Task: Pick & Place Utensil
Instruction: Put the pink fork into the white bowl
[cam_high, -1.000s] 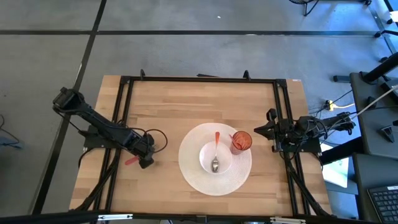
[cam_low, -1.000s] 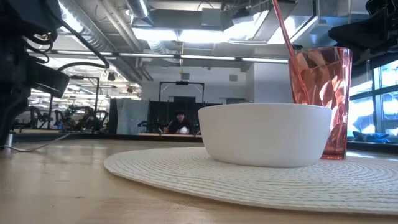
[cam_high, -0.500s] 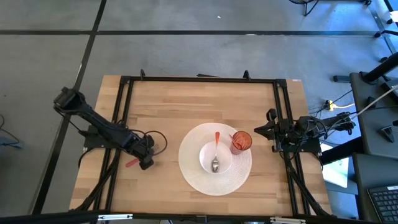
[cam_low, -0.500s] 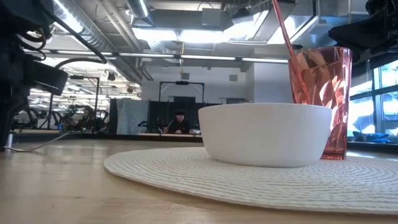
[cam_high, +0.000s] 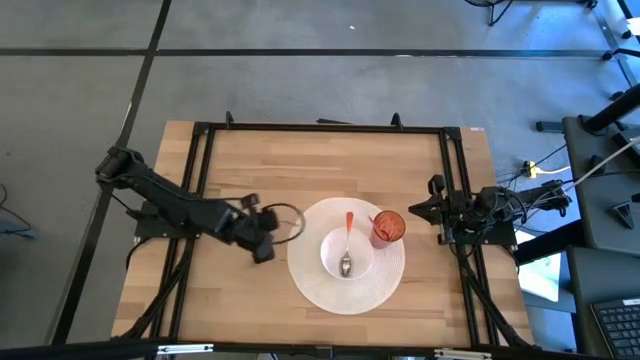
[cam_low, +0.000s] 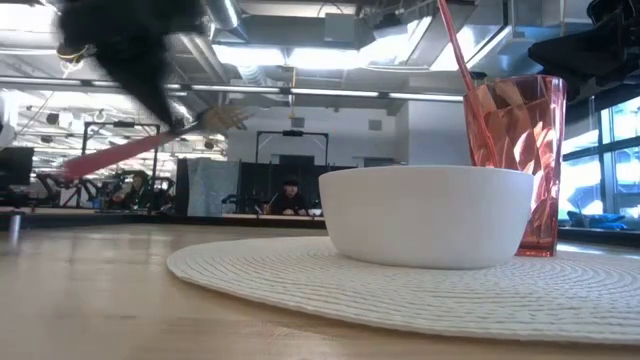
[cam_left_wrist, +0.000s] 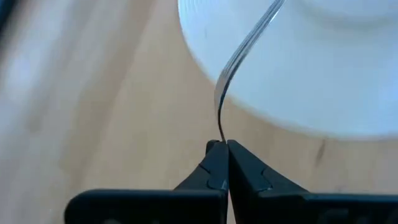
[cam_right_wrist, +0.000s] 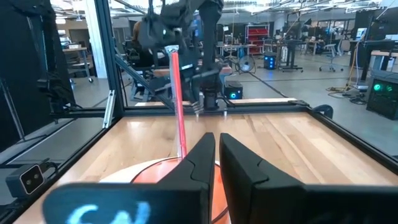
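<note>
My left gripper (cam_high: 265, 250) hangs above the wood just left of the round white placemat (cam_high: 310, 285), shut on a utensil with a red handle (cam_low: 110, 155) and a metal front end (cam_low: 225, 118). On the placemat a white bowl (cam_low: 430, 215) holds a red-handled spoon (cam_high: 347, 245). A red faceted cup (cam_low: 520, 150) stands beside it, with a red stick (cam_low: 455, 45) leaning out. My right gripper (cam_right_wrist: 216, 155) waits at the table's right edge, shut and touching nothing. My left gripper pinches the utensil's thin metal neck (cam_left_wrist: 220, 132) between its two fingertips. It reaches down from above, slanting toward the table's right. The utensil is lifted clear of the table and tilted. Its red handle end (cam_low: 70, 168) is lower and its metal end is higher, toward the bowl.
A black frame rail (cam_high: 205, 160) runs along the table's left, far and right sides. A cable loop (cam_high: 288, 222) hangs by the left wrist. Bare wood (cam_high: 320, 165) lies beyond the placemat.
My left gripper has taken hold of the red-handled utensil that lay on the wood at the left. It has lifted the utensil clear and carried it toward the table's right, up to the placemat's left rim. The right arm has kept still.
</note>
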